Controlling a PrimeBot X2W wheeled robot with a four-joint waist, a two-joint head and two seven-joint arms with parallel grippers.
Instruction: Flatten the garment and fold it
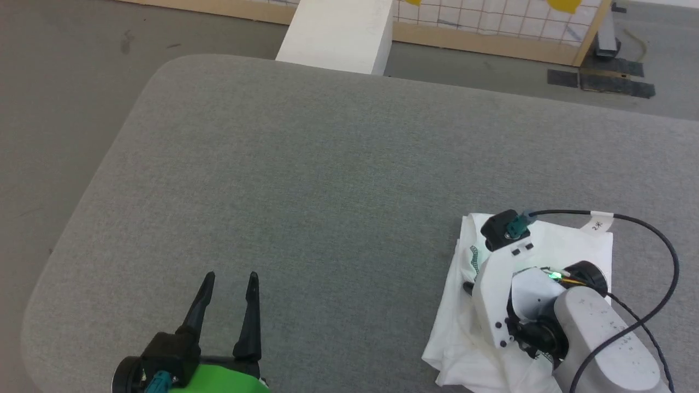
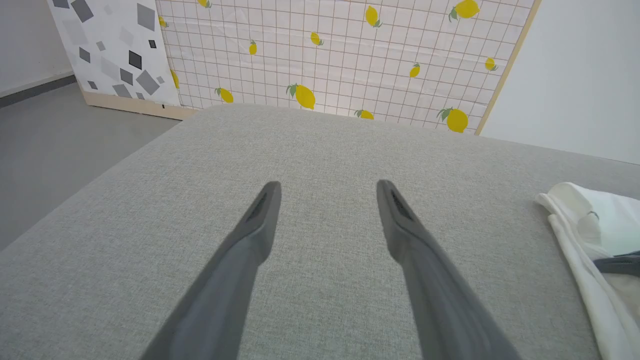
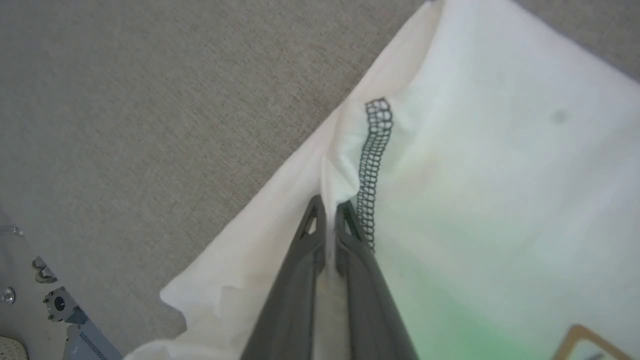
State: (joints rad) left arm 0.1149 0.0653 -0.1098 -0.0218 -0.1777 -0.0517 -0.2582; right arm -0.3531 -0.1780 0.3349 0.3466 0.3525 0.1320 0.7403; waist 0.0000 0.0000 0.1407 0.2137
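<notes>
- Box (image 1: 338, 33) of white rigid board stands on the floor just past the far edge of the grey padded table (image 1: 327, 164), about midway along. Its top faces me flat and plain, so I cannot tell whether anything is inside.
- Over at the near left, the left gripper (image 1: 231, 275) hangs well above bare grey fabric with its two dark fingers spread wide. It holds nothing, and the left wrist view (image 2: 328, 184) has table cloth showing between the tips.
- Beyond that gripper, across the floor, stands a lemon-print screen (image 2: 350, 50).
- At the near right, the right gripper (image 3: 330, 202) has its fingers drawn almost together, pinching a thin fold of white cloth between the tips.
- That fold belongs to the garment (image 1: 568, 245), which lies on the near right part of the table under the right wrist.
- The garment is folded into a compact, somewhat wrinkled rough rectangle, with several layers stacked along its left edge.
- A short run of dark zigzag stitching (image 3: 375, 150) sits just beside the pinching tips.
- A green glow tints the cloth near the wrist.
</notes>
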